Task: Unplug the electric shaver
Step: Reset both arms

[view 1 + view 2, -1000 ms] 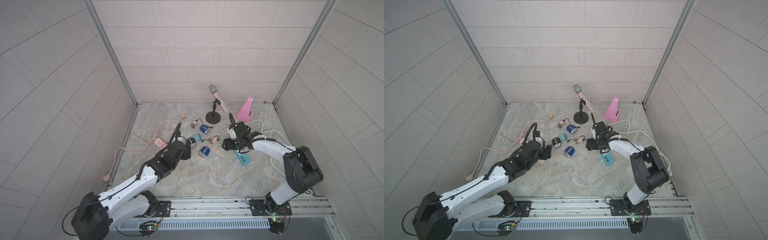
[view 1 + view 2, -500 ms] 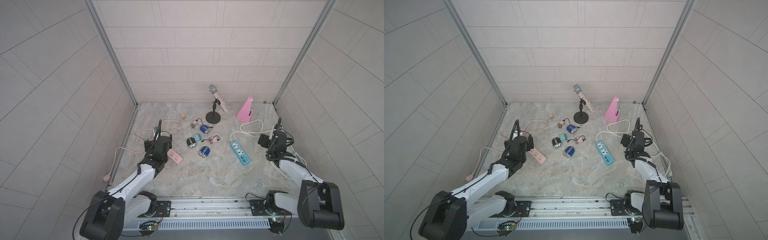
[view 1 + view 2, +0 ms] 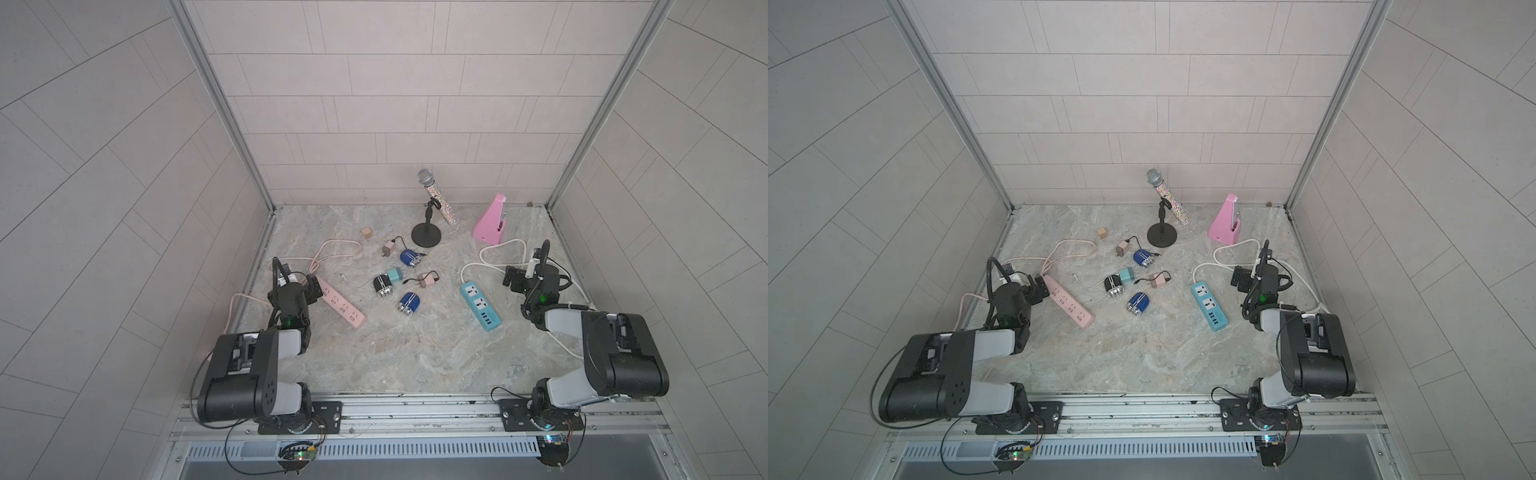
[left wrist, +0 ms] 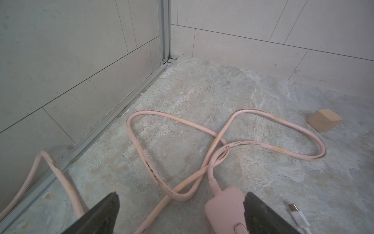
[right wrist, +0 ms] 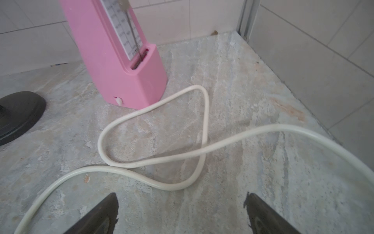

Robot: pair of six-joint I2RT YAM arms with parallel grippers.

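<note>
Shavers lie at mid-floor between the long pink plastic power strip (image 3: 341, 305) and the light-blue plastic power strip (image 3: 480, 306), touching neither — a black barrel-shaped electric shaver (image 3: 382, 286) just beside a teal plug block (image 3: 395, 275), one blue barrel-shaped electric shaver (image 3: 410, 257) nearer the tiled back wall (image 3: 395, 124), a second blue electric shaver (image 3: 408, 304) nearer the metal base rail (image 3: 415, 409). The left gripper (image 4: 181, 195) sits low with jaws spread wide, the pink strip's cable end lying between them, unclamped. The right gripper (image 5: 181, 195), jaws equally wide and empty, hovers over a looped white cable (image 5: 205, 121) near the pink plastic metronome (image 5: 113, 66).
</note>
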